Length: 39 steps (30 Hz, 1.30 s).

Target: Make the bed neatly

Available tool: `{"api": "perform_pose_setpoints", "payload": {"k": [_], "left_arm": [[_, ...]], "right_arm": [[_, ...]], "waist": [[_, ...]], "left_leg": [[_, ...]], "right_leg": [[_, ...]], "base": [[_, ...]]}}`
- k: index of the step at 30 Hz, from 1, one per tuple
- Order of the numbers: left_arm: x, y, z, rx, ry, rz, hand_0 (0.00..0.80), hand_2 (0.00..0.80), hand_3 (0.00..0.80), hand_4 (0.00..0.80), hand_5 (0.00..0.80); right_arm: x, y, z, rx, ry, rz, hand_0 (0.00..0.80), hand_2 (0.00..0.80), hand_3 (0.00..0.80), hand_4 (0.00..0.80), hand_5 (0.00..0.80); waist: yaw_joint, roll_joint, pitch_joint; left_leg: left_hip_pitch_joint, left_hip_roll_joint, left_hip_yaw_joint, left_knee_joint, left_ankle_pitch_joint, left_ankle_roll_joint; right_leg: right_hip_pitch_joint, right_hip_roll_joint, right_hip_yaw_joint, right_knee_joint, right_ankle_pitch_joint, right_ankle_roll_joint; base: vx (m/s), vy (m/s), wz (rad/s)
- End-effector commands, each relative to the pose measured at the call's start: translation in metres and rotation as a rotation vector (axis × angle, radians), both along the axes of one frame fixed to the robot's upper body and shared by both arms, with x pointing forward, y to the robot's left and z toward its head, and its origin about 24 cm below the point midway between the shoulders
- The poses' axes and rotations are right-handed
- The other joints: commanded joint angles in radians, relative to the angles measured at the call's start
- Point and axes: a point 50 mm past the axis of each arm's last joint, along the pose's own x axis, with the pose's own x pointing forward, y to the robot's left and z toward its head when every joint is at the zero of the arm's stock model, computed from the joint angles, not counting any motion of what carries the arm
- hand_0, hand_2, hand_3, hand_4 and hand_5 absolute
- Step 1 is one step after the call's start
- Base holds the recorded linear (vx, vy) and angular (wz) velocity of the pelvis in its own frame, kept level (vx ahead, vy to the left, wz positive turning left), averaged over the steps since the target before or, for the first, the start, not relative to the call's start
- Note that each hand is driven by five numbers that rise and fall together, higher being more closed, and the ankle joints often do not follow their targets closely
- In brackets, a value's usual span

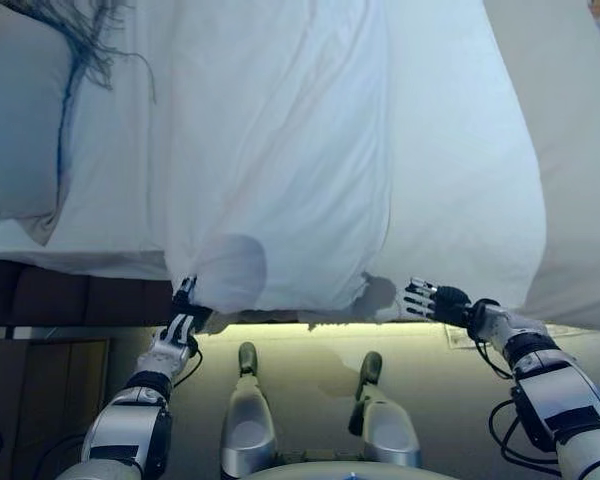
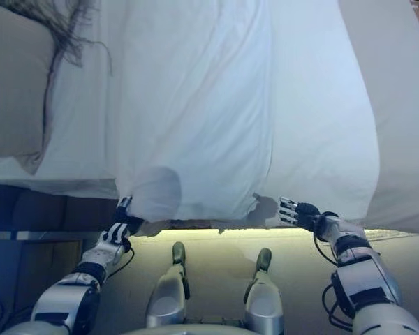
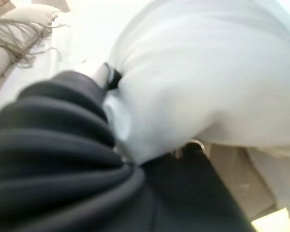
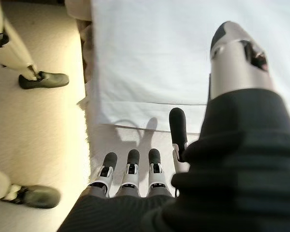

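Step in hand looks like pulling the duvet [image 1: 280,150] down/square over the bed [image 1: 570,150], working from the near edge. Duvet fills centre frame in the eye views, a thick white fold lying over the sheet [image 1: 460,180]; its long axis runs from top of frame to bottom, and its lower hem hangs just over the mattress edge at lower centre. It is narrower than the bed here: sheet is bare to the right of it and a strip is bare to the left too. Pillow [image 1: 15,120] with a dark fringe sits upper left. Left hand [image 1: 183,320] is at the duvet's lower-left corner, bottom left of frame; the left wrist view shows white cloth bunched right against the hand, and the fingers are closed on the corner. Right hand [image 4: 135,169] is lower right, just right of the duvet's lower-right corner, over the bare sheet; fingers straight and relaxed, holding nothing, apart from the cloth. My read: the left hand pulls its corner alone, with the right hand staying open. After that the fold likely needs spreading right to cover the bare sheet. Risk: a one-sided pull skews the duvet.
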Motion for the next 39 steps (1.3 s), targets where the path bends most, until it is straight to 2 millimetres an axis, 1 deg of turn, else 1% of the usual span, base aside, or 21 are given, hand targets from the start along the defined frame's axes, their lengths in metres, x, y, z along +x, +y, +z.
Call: {"api": "perform_pose_setpoints", "payload": {"k": [1,6,9,11,12,15,19,20,21,23,27,30,33,34,39], "left_arm": [[-0.033,0.073,0.005,0.173,0.050,0.178,0.800,0.800,0.800,0.800,0.800],[-0.072,0.098,-0.005,0.261,0.161,0.211,0.800,0.800,0.800,0.800,0.800],[-0.096,0.119,-0.005,0.296,0.219,0.266,0.800,0.800,0.800,0.800,0.800],[-0.107,0.130,-0.003,0.313,0.244,0.287,0.800,0.800,0.800,0.800,0.800],[-0.115,0.139,0.001,0.334,0.260,0.303,0.800,0.800,0.800,0.800,0.800],[-0.125,0.160,0.013,0.379,0.283,0.355,0.800,0.800,0.800,0.800,0.800],[-0.129,0.185,0.035,0.453,0.309,0.441,0.800,0.800,0.800,0.800,0.800],[-0.129,0.188,0.037,0.457,0.313,0.448,0.800,0.800,0.800,0.800,0.800],[-0.136,0.201,0.046,0.494,0.324,0.499,0.800,0.800,0.800,0.800,0.800],[-0.142,0.211,0.056,0.520,0.323,0.524,0.800,0.800,0.800,0.800,0.800],[-0.141,0.210,0.056,0.537,0.322,0.479,0.800,0.800,0.800,0.800,0.800],[-0.141,0.206,0.051,0.534,0.346,0.461,0.800,0.800,0.800,0.800,0.800],[-0.140,0.198,0.040,0.495,0.363,0.450,0.800,0.800,0.800,0.800,0.800],[-0.138,0.191,0.034,0.478,0.361,0.433,0.800,0.800,0.800,0.800,0.800],[-0.129,0.170,0.017,0.424,0.349,0.397,0.800,0.800,0.800,0.800,0.800]], "right_arm": [[-0.001,-0.002,-0.001,-0.012,-0.023,-0.017,0.000,0.000,0.000,0.000,0.000],[-0.011,0.001,-0.014,-0.006,0.016,-0.037,0.000,0.000,0.000,0.000,0.000],[-0.019,0.001,-0.021,-0.011,0.045,-0.048,0.000,0.000,0.000,0.000,0.000],[-0.023,0.001,-0.025,-0.014,0.054,-0.058,0.000,0.000,0.000,0.000,0.000],[-0.026,-0.001,-0.027,-0.019,0.061,-0.072,0.000,0.000,0.000,0.000,0.000],[-0.034,-0.007,-0.031,-0.027,0.076,-0.090,0.000,0.000,0.000,0.000,0.000],[-0.048,-0.017,-0.037,-0.029,0.104,-0.112,0.000,0.000,0.000,0.000,0.000],[-0.049,-0.018,-0.038,-0.028,0.105,-0.114,0.000,0.000,0.000,0.000,0.000],[-0.057,-0.023,-0.042,-0.026,0.114,-0.122,0.000,0.000,0.000,0.000,0.000],[-0.063,-0.026,-0.045,-0.021,0.122,-0.131,0.000,0.000,0.000,0.000,0.000],[-0.069,-0.026,-0.050,-0.008,0.131,-0.146,0.000,0.000,0.000,0.000,0.000],[-0.072,-0.025,-0.053,-0.001,0.136,-0.148,0.000,0.000,0.000,0.000,0.000],[-0.072,-0.022,-0.055,0.002,0.145,-0.152,0.000,0.000,0.000,0.000,0.000],[-0.072,-0.022,-0.055,0.002,0.152,-0.157,0.000,0.000,0.000,0.000,0.000],[-0.076,-0.024,-0.057,0.006,0.166,-0.172,0.000,0.000,0.000,0.000,0.000]], "waist": [[0.072,-0.060,-0.042],[0.106,-0.041,-0.092],[0.121,-0.029,-0.113],[0.126,-0.024,-0.119],[0.132,-0.021,-0.123],[0.137,-0.018,-0.132],[0.144,-0.018,-0.150],[0.144,-0.018,-0.151],[0.145,-0.018,-0.161],[0.145,-0.020,-0.174],[0.151,-0.022,-0.190],[0.150,-0.023,-0.196],[0.151,-0.023,-0.193],[0.152,-0.024,-0.192],[0.151,-0.031,-0.189]], "left_leg": [[0.032,-0.001,-0.024,0.022,-0.043,0.011],[0.070,-0.012,-0.026,0.009,-0.040,0.015],[0.092,-0.015,-0.029,0.007,-0.042,0.015],[0.099,-0.015,-0.032,0.007,-0.043,0.016],[0.103,-0.017,-0.034,0.008,-0.044,0.016],[0.113,-0.019,-0.035,0.006,-0.046,0.018],[0.124,-0.023,-0.036,-0.003,-0.047,0.021],[0.126,-0.023,-0.036,-0.004,-0.047,0.021],[0.129,-0.024,-0.035,-0.005,-0.049,0.022],[0.132,-0.025,-0.033,-0.005,-0.053,0.023],[0.139,-0.027,-0.033,-0.008,-0.057,0.026],[0.138,-0.026,-0.032,-0.006,-0.059,0.026],[0.134,-0.025,-0.035,0.001,-0.062,0.027],[0.133,-0.025,-0.037,0.003,-0.063,0.027],[0.132,-0.023,-0.040,0.009,-0.066,0.028]], "right_leg": [[-0.043,-0.093,-0.002,0.149,-0.086,0.029],[0.011,-0.101,-0.031,0.140,-0.096,0.026],[0.043,-0.101,-0.046,0.138,-0.107,0.020],[0.054,-0.102,-0.053,0.139,-0.113,0.018],[0.063,-0.103,-0.059,0.139,-0.116,0.017],[0.078,-0.104,-0.066,0.135,-0.119,0.018],[0.093,-0.107,-0.076,0.122,-0.114,0.026],[0.095,-0.107,-0.077,0.120,-0.113,0.026],[0.101,-0.108,-0.080,0.114,-0.112,0.030],[0.109,-0.108,-0.084,0.107,-0.111,0.032],[0.122,-0.106,-0.091,0.095,-0.108,0.034],[0.124,-0.105,-0.091,0.092,-0.109,0.033],[0.123,-0.103,-0.089,0.095,-0.114,0.029],[0.123,-0.102,-0.088,0.097,-0.116,0.027],[0.126,-0.100,-0.087,0.101,-0.118,0.025]], "base": [[0.084,0.043,0.06],[0.096,0.044,0.14],[0.113,0.071,0.15],[0.075,0.076,0.13],[0.077,0.089,0.04],[0.057,0.104,0.02],[0.028,0.067,0.01],[0.031,0.039,0.01],[0.031,0.031,0.01],[0.020,0.014,0.01],[0.017,-0.011,0.00],[0.000,0.000,0.00],[0.000,0.000,0.00],[0.000,0.000,0.00],[0.000,0.000,0.00]]}}
